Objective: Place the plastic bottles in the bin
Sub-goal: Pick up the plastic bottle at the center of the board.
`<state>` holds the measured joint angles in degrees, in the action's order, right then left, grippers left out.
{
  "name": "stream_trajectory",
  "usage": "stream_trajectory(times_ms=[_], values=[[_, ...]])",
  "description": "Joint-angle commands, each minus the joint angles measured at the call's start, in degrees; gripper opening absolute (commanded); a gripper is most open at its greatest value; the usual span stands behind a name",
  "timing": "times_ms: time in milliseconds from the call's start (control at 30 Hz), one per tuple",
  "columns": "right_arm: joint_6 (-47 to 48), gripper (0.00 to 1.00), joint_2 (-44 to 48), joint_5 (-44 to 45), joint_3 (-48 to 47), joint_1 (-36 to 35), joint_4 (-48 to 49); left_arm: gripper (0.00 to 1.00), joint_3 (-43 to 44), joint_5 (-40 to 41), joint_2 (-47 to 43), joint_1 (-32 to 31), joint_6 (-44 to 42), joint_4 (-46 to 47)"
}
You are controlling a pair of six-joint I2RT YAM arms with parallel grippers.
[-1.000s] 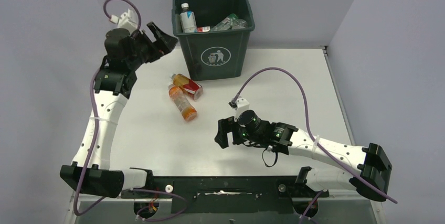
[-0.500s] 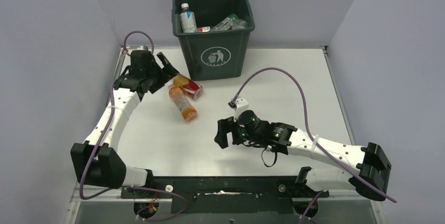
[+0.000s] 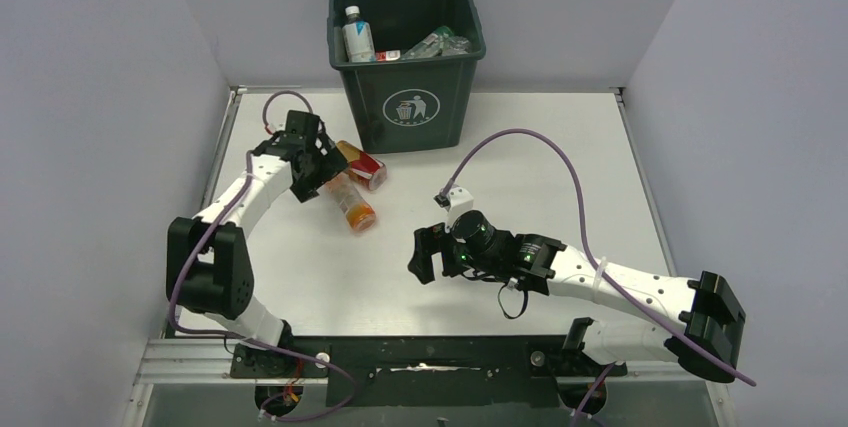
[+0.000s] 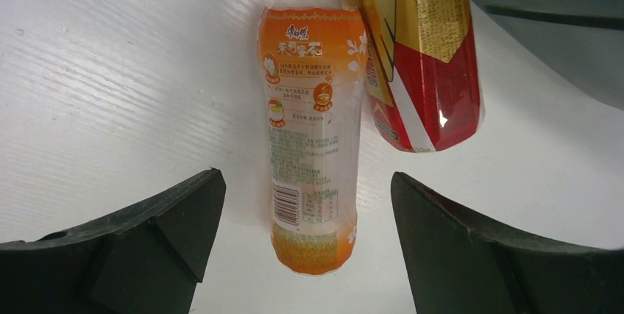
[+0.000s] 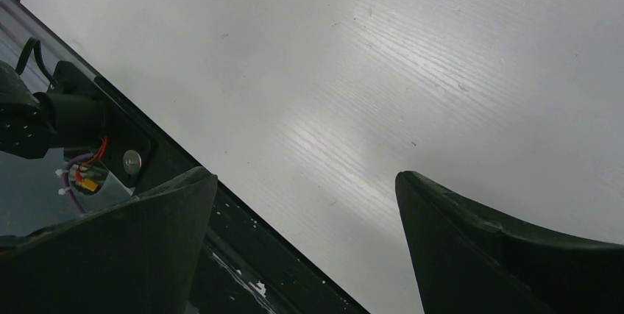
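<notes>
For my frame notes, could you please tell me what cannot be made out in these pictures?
Orange bottle cap: cut off by the top edge in the left wrist view; under the left gripper in the top view.
Red bottle neck: cut off by the same edge.
Bin contents, top view: the walls hide all but the top layer, so no count.

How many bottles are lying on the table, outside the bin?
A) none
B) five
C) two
C: only the orange-label bottle and the red-and-gold bottle lie on the table, in front of the bin.
</notes>
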<state>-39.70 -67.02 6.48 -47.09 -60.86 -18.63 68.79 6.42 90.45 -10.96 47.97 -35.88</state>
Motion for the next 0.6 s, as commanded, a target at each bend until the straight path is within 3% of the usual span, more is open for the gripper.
stream_trajectory(times_ms=[0, 567], values=[[-0.47, 0.98, 1.06, 1.12, -0.68, -0.56, 2.74, 0.84, 1.72, 3.63, 3.17, -1.87, 1.40, 0.21], [-0.98, 0.98, 2.95, 2.13, 0.42, -0.75, 2.25, 0.84, 4.31, 8.01, 11.88, -2.92, 1.97, 2.21]])
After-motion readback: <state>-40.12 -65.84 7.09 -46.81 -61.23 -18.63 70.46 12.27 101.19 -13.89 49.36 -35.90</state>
